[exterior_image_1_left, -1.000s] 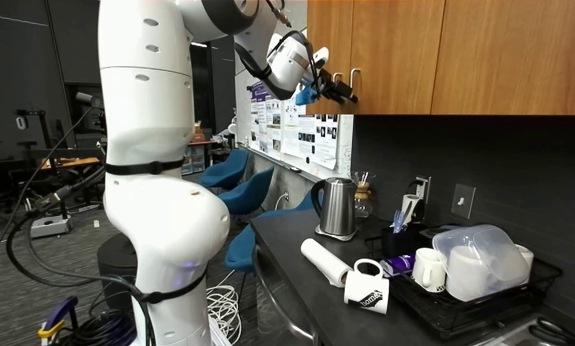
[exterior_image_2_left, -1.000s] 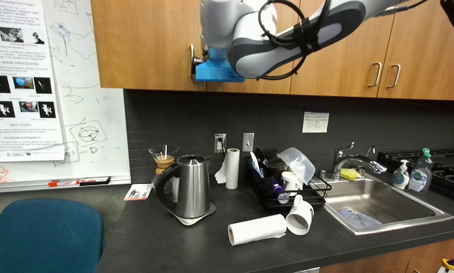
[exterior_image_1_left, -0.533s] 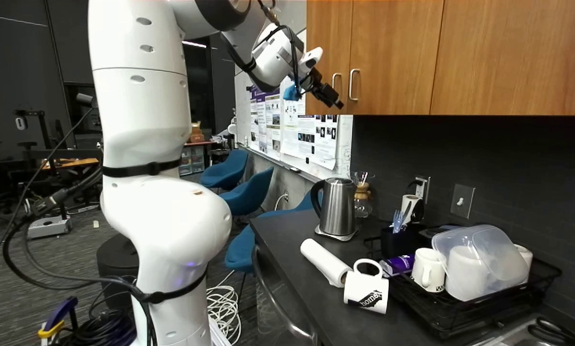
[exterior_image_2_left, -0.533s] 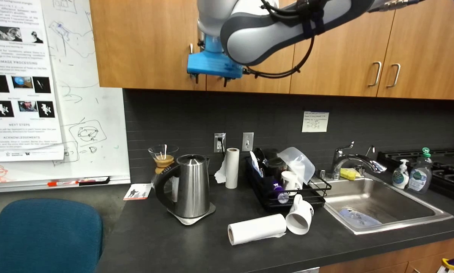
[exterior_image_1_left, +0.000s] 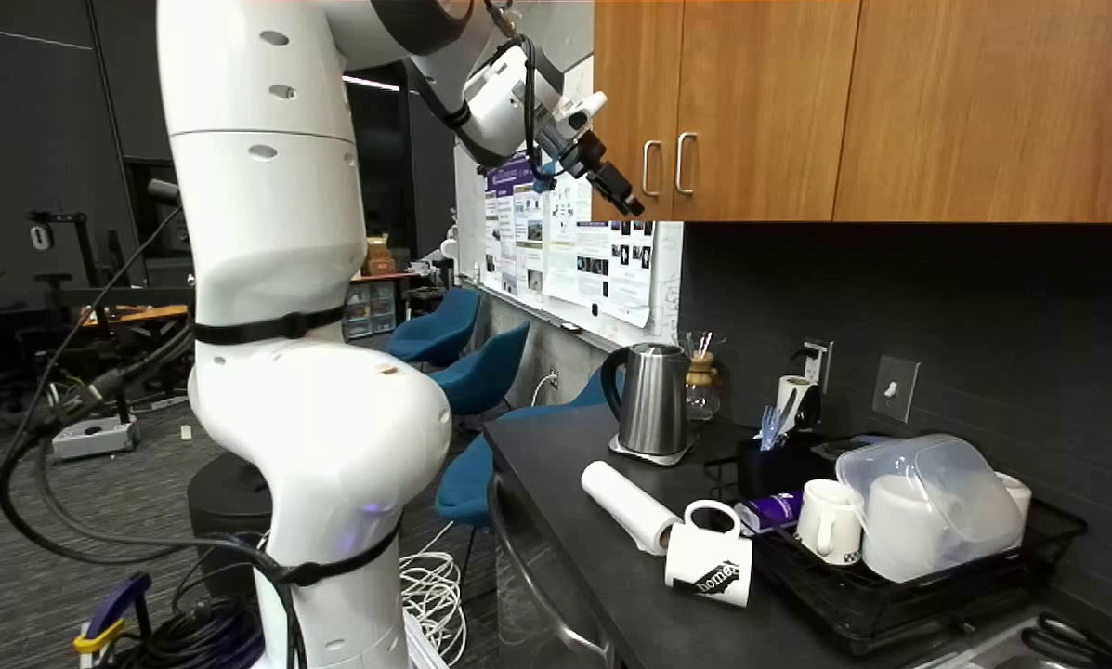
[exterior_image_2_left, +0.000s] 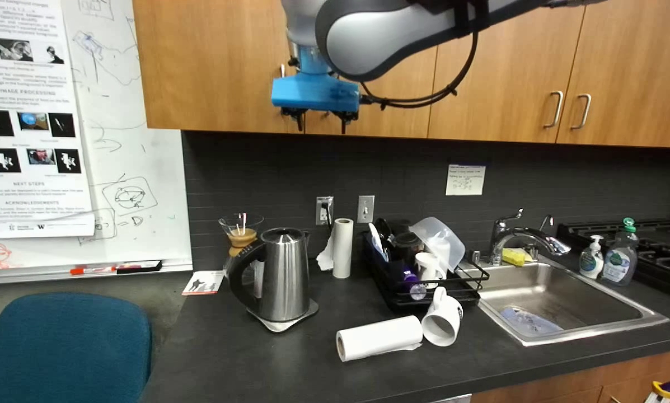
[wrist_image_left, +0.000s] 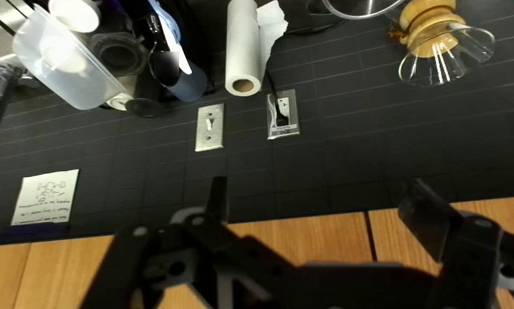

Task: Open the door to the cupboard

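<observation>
Arm (exterior_image_1_left: pixel 319 404): stands upright left of centre in an exterior view, bends over at the top edge
Forearm (exterior_image_2_left: pixel 379 36): slants in from the upper right of an exterior view
Wrist (exterior_image_1_left: pixel 495 107): tilted down, upper centre
Gripper (exterior_image_2_left: pixel 322 130): points downward at upper centre, beneath a blue casing (exterior_image_2_left: pixel 315 92)
Fingers (wrist_image_left: pixel 218 201): spread wide, lower centre and lower right of the wrist view

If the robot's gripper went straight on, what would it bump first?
Probably the dark tiled wall below the cupboard, but depth is unclear, so the gripper might clip the cupboard first.
</observation>
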`<state>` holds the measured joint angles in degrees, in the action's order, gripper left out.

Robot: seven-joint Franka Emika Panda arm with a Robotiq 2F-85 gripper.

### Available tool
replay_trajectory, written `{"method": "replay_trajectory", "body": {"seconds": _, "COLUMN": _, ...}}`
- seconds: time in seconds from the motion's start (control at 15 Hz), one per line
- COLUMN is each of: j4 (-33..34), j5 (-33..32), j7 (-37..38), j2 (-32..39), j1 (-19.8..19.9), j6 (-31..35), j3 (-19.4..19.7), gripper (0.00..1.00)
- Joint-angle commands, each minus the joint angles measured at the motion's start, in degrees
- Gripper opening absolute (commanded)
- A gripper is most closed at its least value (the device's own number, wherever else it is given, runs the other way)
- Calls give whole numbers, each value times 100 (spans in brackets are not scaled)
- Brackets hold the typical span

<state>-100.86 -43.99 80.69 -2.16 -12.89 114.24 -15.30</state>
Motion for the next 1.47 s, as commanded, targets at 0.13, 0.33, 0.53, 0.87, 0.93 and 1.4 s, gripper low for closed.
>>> {"method": "replay_trajectory", "body": {"seconds": 0.13, "j4": 741, "j5": -476, "j7": 409, "j2": 156, "j1": -117, "j6": -937, "j3": -172, "gripper": 100}}
{"method": "replay_trajectory", "body": {"seconds": 0.33, "j4": 1260, "j5": -1189, "j7": 341, "j2": 388, "j1": -189, "j6": -1158, "j3": -250, "gripper": 100}}
{"method": "replay_trajectory", "body": {"seconds": 0.53, "j4": 1802, "j5": -2013, "j7": 334, "j2": 745, "j1": -322, "j6": -1253, "j3": -257, "gripper": 100}}
{"method": "replay_trajectory", "body": {"seconds": 0.87, "j4": 2049, "j5": -2069, "j7": 344, "j2": 1018, "j1": -300, "j6": -1073, "j3": -41, "gripper": 100}}
{"method": "replay_trajectory", "body": {"seconds": 0.93, "j4": 1931, "j5": -1943, "j7": 349, "j2": 974, "j1": -248, "j6": -1012, "j3": 26, "gripper": 100}}
{"method": "replay_trajectory", "body": {"seconds": 1.4, "j4": 1032, "j5": -896, "j7": 481, "j2": 471, "j1": -43, "j6": -1131, "j3": 351, "gripper": 100}}
